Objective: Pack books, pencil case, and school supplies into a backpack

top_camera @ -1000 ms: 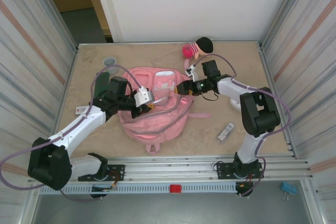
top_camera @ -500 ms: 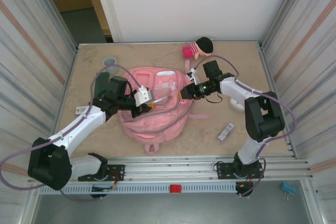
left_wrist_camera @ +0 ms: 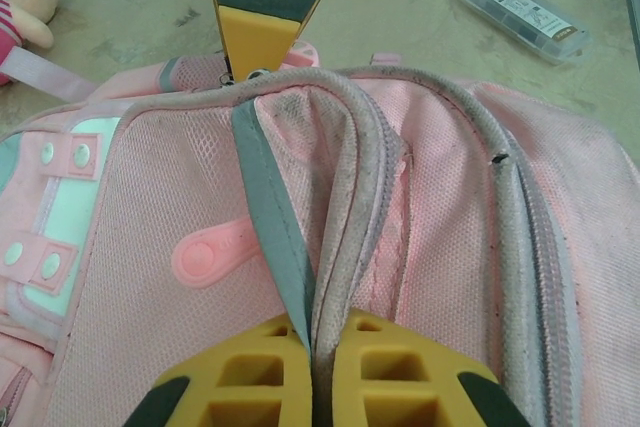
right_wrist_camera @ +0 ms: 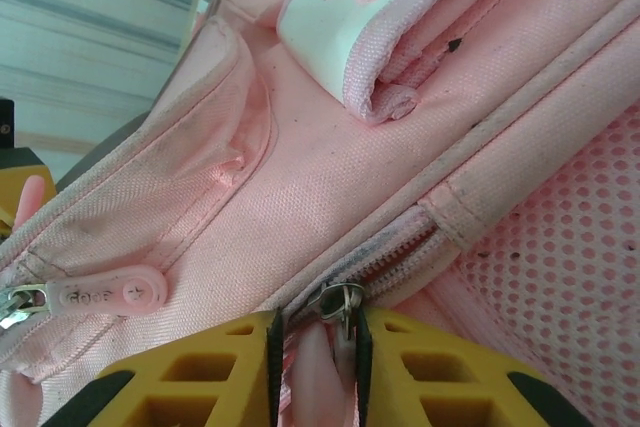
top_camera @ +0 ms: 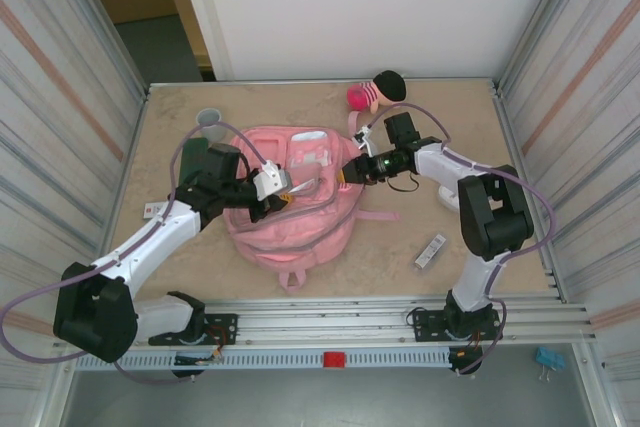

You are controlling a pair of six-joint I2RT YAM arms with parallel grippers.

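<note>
Left wrist: pink mesh backpack, grey piping, rounded smooth zip tab.

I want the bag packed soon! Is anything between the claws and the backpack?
Nothing visible is. The left gripper pinches a fold of the backpack, and the right gripper is closing on its zipper pull.

Bright even light, soft faint shadows, top view stretched at edges, backpack weave sharp
</note>
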